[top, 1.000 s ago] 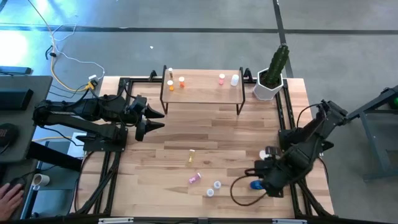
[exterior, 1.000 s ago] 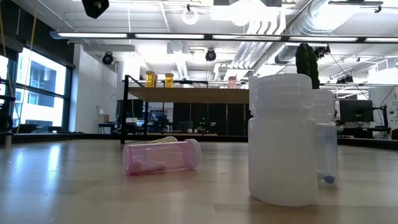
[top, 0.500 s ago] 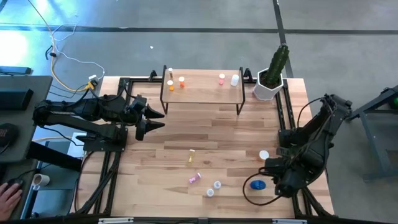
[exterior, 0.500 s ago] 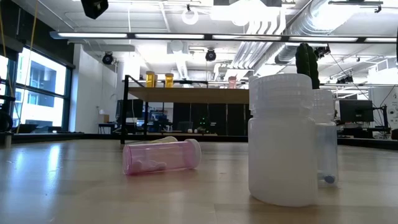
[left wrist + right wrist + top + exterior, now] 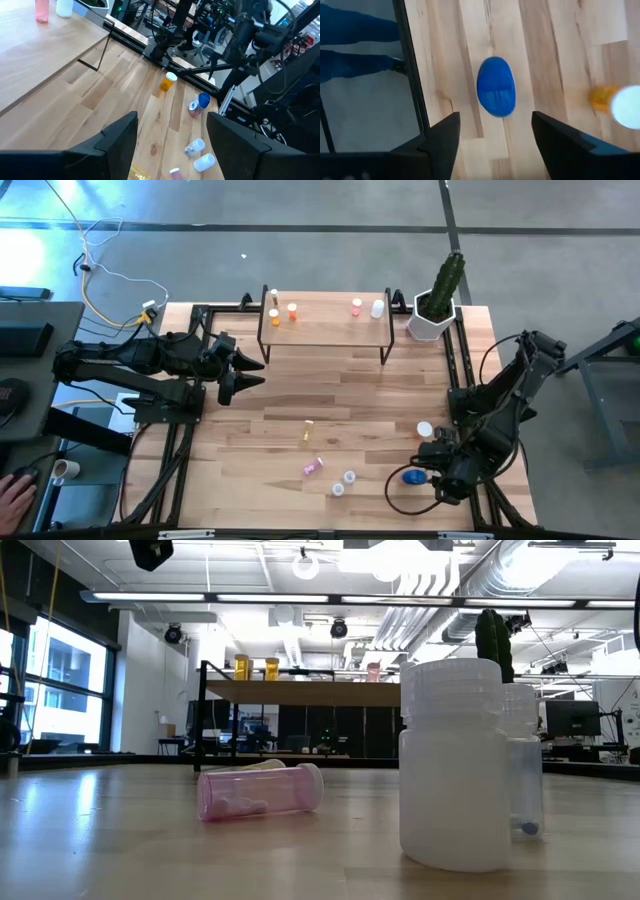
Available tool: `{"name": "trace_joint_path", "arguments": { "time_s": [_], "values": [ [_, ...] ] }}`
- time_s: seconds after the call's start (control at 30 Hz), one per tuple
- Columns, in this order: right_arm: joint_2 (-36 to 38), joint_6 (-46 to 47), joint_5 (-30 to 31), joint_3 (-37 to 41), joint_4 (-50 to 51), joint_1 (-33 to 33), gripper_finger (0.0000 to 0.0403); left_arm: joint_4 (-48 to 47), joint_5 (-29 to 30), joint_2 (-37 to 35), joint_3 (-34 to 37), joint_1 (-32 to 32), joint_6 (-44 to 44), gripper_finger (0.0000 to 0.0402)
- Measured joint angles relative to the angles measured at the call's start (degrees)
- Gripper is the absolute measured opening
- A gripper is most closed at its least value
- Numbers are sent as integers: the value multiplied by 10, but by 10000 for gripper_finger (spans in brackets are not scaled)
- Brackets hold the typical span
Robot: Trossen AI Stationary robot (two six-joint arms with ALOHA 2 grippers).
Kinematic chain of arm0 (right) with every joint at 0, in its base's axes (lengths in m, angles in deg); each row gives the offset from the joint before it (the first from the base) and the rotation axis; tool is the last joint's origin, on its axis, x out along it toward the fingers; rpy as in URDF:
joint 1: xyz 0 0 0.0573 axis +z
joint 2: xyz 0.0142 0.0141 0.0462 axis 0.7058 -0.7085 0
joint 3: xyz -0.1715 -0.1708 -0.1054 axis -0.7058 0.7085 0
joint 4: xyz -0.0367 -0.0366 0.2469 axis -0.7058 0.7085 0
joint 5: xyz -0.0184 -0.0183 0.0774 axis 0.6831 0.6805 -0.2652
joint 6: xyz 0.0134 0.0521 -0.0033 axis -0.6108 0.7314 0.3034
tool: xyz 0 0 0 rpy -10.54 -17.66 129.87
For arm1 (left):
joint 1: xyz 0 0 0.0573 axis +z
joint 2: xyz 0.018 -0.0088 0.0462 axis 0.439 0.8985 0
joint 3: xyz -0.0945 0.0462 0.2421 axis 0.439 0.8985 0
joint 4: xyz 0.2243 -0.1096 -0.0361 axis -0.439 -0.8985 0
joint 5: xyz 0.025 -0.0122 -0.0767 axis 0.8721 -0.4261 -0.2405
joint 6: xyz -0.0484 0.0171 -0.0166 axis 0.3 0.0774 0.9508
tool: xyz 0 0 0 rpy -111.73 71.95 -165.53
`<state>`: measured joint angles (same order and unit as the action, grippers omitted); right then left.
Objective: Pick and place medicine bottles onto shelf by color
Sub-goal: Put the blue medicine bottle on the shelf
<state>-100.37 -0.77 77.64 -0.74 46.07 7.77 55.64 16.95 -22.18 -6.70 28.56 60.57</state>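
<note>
Bright, even overhead light; window glare at the floor's edge; nearest white bottle [image 5: 452, 765] soft; faint shadows.

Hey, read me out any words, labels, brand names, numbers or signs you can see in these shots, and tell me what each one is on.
No readable text in any view.
Small pill bottles on the low light-wood shelf: no label can be made out.
Clear white plastic bottle and pink bottle lying on its side: no label showing.
Squat blue jar: plain lid, no print.

Two dark, jointed arms with black looping cables, each tool [image 5: 238, 373] [image 5: 428, 463] a pair of broad, matte-black fingers.
</note>
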Motion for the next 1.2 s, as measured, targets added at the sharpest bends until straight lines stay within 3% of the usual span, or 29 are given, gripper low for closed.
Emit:
{"name": "trace_joint_path", "arguments": {
  "time_s": [0.43, 0.7, 0.97, 1.07, 1.2],
  "values": [
    [-1, 5, -2, 123, -160, -2, 254, 0, 0, 0, 0, 0, 1, 227],
    [-9, -2, 4, 144, -187, -2, 254, 0, 14, 0, 0, 0, 1, 227],
    [-66, -37, 8, 144, -212, -2, 254, 0, 14, 0, 0, 0, 1, 227],
    [-73, -27, 16, 144, -213, -2, 243, 0, 15, 0, 0, 0, 1, 227],
    [-71, -24, 24, 144, -214, -2, 199, 0, 15, 0, 0, 0, 0, 227]
  ]
}}
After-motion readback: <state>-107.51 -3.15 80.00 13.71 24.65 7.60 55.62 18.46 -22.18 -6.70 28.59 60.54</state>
